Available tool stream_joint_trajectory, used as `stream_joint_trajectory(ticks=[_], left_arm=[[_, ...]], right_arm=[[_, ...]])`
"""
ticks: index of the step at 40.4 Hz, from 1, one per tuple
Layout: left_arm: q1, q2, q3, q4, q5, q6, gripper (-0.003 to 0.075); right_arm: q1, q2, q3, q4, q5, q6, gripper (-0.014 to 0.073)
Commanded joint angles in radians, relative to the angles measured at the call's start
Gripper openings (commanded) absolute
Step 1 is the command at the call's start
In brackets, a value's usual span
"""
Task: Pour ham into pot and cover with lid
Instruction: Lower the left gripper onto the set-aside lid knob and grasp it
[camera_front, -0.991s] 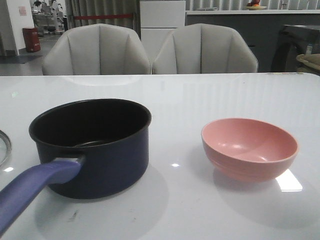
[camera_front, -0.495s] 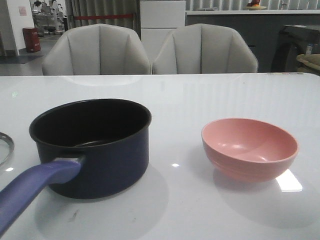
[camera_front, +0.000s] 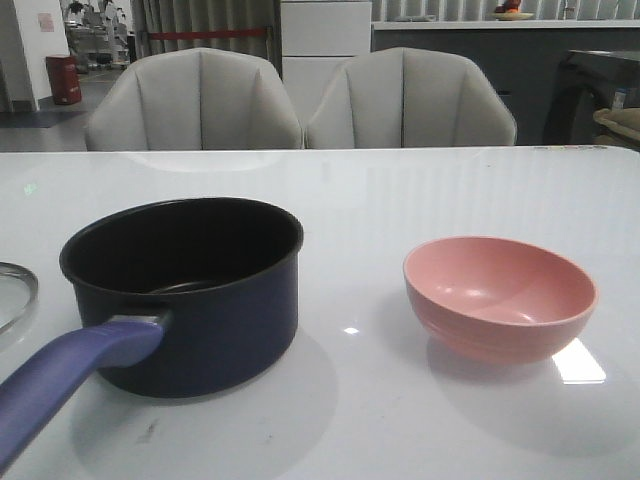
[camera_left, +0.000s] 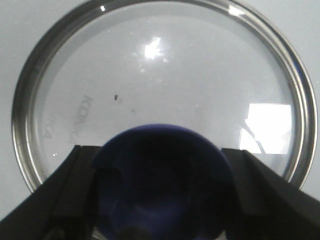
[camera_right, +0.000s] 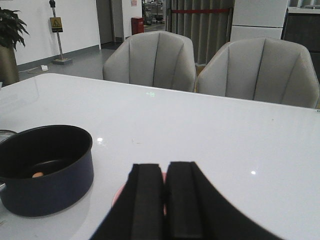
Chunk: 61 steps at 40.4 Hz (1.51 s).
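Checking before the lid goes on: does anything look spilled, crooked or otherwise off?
Nothing looks spilled or damaged. The dark navy saucepan and empty pink bowl stand upright on the white table. One orange ham slice shows inside the pan. The steel-rimmed glass lid looks intact.

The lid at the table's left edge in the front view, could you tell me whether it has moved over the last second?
Yes. The lid has slid rightward, towards the pot, which has stayed put.

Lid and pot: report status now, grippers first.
Left gripper straddles the lid knob, grip unclear. Right gripper shut, empty, on near side of pink bowl. Pot uncovered, ham inside. Nothing in the way.
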Motion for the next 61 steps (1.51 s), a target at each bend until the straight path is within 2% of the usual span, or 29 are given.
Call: stream_joint_trajectory(ticks=[1,15,45,54,61], left_arm=[[-0.016,-0.011,-0.01,-0.005,-0.04,-0.002,0.0291],[-0.018,-0.029,-0.01,-0.005,0.01,-0.002,0.0291],[-0.016,-0.235,-0.038,-0.005,0.027,-0.002,0.0291],[-0.045,-0.288,-0.179,-0.057,0.185,0.031,0.0291],[-0.138,-0.291,-0.28,-0.079,0.267,0.035,0.0291]], right_arm=[[0.0,0.009,-0.026,0.006,-0.07,-0.005,0.0152],[0.0,0.009,-0.026,0.006,-0.07,-0.005,0.0152],[0.0,0.009,-0.026,0.006,-0.07,-0.005,0.0152],[0.0,0.009,-0.026,0.006,-0.07,-0.005,0.0152],[0.0,0.009,-0.026,0.006,-0.07,-0.005,0.0152]])
